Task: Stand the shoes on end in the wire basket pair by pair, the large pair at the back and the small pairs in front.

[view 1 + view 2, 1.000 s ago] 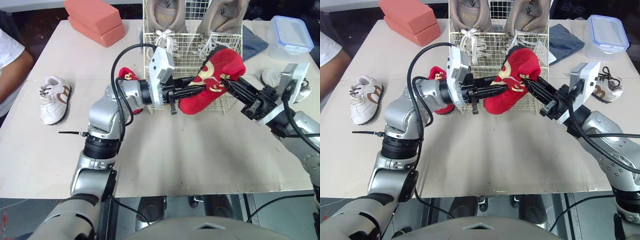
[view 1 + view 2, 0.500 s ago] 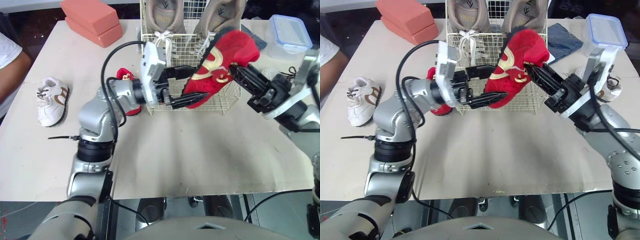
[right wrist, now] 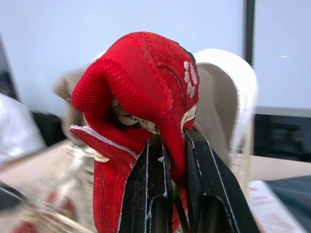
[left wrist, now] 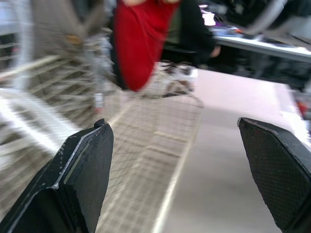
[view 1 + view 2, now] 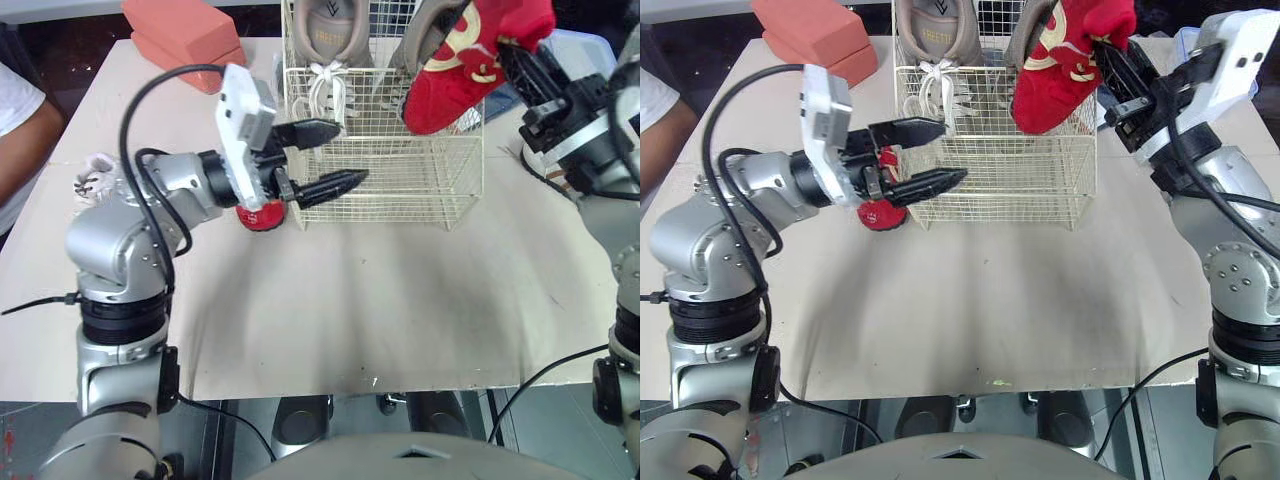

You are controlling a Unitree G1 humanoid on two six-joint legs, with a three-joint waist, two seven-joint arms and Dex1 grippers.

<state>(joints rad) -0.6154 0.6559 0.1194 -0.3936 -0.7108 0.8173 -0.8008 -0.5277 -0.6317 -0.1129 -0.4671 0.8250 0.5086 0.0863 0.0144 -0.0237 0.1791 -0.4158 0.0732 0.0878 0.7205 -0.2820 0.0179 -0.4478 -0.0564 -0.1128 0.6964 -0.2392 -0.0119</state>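
My right gripper [image 5: 507, 47] is shut on the collar of a red shoe [image 5: 458, 68], which hangs toe down over the right side of the wire basket [image 5: 385, 178]. The right wrist view shows that red shoe [image 3: 141, 92] pinched between the fingers [image 3: 146, 189]. A large beige pair [image 5: 325, 25] stands on end at the basket's back. My left gripper [image 5: 345, 152] is open at the basket's front left corner, holding nothing. The second red shoe [image 5: 260, 215] lies on the table beside the basket, under my left wrist. A small white shoe [image 5: 93, 170] peeks out behind my left arm.
Two pink blocks [image 5: 185, 35] lie stacked at the table's back left. A person's arm in a white sleeve [image 5: 20, 110] rests at the left edge. A clear lidded box [image 5: 590, 45] sits at the back right behind my right arm.
My left gripper opened, let go of the red shoe and drew back to the left. My right gripper lifted the shoe from in front of the basket to above its right side.
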